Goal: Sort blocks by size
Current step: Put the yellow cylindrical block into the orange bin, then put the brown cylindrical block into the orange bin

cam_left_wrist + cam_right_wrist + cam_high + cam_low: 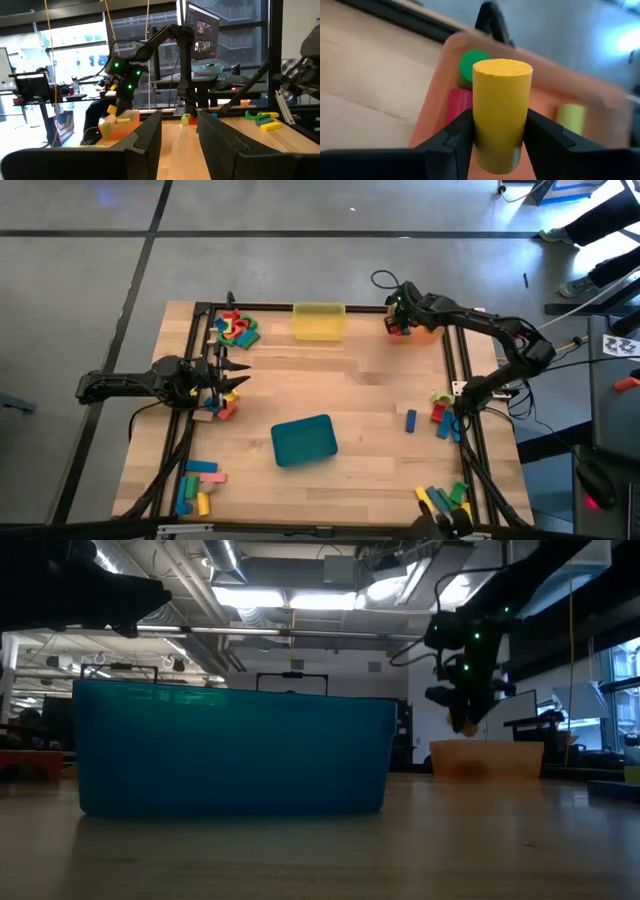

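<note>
A yellow cylinder (501, 112) is clamped upright between the fingers of the right gripper (499, 137), held above the orange tray (451, 60) at the table's far right corner, where green, red and yellow blocks already lie. It should be released only once centred over the tray. The left gripper (228, 376) waits partly parted, empty, at the left

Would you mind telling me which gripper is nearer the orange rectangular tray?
Right. The right gripper hangs at the orange rectangular tray, gripping a yellow cylinder block; the left gripper sits across the table's opposite side.
</note>
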Controlling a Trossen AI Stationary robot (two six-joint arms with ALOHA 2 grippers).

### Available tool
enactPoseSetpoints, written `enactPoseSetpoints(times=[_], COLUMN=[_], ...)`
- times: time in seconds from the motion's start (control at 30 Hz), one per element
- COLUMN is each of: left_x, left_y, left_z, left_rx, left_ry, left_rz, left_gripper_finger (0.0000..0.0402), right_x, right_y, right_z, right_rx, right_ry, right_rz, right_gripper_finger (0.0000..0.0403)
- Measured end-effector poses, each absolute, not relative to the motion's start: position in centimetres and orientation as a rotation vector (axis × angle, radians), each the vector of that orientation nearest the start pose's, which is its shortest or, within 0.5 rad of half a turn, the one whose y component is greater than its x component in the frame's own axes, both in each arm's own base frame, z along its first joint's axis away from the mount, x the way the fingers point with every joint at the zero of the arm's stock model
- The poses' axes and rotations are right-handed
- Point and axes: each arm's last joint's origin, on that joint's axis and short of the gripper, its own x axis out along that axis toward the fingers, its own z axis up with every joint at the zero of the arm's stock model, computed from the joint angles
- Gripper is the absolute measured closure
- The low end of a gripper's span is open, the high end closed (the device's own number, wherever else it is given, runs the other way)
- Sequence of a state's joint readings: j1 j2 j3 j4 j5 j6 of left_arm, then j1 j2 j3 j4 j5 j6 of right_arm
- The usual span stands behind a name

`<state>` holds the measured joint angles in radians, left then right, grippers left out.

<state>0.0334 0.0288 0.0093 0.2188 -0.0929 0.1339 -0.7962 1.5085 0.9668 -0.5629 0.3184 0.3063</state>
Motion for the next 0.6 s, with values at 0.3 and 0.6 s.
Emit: enactPoseSetpoints(times=[0.3,0.6], left_x=[9.7,9.8], left_y=[0.6,0.8], left_z=[18.5,17.5], left_rx=[0.146,0.151], left_ry=[-0.190,-0.075], left_rz=[0.142,0.203], left_gripper_finger=[0.0290,0.0290], right_x=[19.9,21.6], right_y=[-21.4,-15.7], right_z=[20.2,25.8], right_rx=[0.565,0.406], right_ry=[0.962,0.795], right_rz=[-1.096,-0.880], right_gripper_finger=[0.0185,0.0139])
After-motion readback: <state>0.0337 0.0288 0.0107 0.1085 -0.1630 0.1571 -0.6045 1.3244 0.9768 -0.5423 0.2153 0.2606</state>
